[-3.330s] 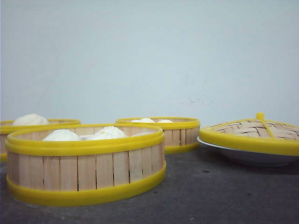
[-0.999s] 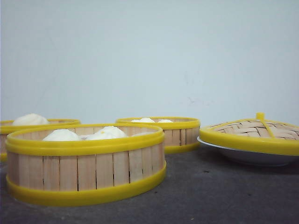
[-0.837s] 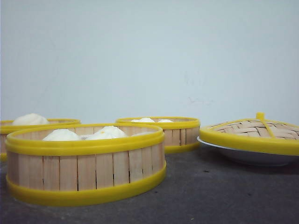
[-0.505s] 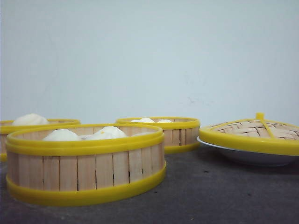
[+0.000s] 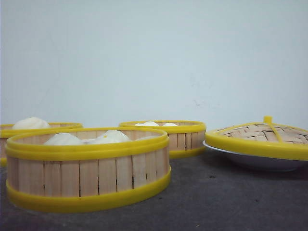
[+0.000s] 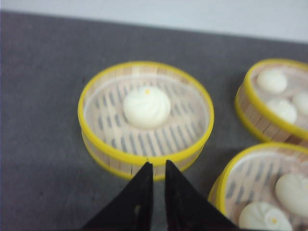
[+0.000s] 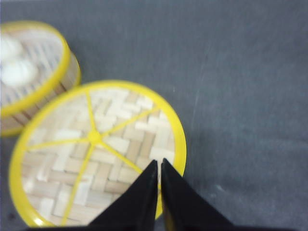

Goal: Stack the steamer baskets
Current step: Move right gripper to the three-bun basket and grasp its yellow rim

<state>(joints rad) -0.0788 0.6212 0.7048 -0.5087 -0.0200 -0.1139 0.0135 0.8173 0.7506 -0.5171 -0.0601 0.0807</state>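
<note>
3 steamer baskets (image 5: 89, 168) sit apart on the bench (image 5: 216, 202). Left fingers (image 6: 155, 169) and right fingers (image 7: 157, 166) are nearly closed, gripping nothing.

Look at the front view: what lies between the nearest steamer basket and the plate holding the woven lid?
Only bare grey table separates the nearest steamer basket from the plate; the front view shows this.

Three steamer baskets (image 5: 89, 168) (image 5: 166, 137) (image 5: 29, 132) (each holding buns), one woven lid (image 5: 262, 134), one plate (image 5: 255, 161).

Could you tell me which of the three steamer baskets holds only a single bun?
The far-left basket below the left pincer; the other two baskets each show at least two.
</note>
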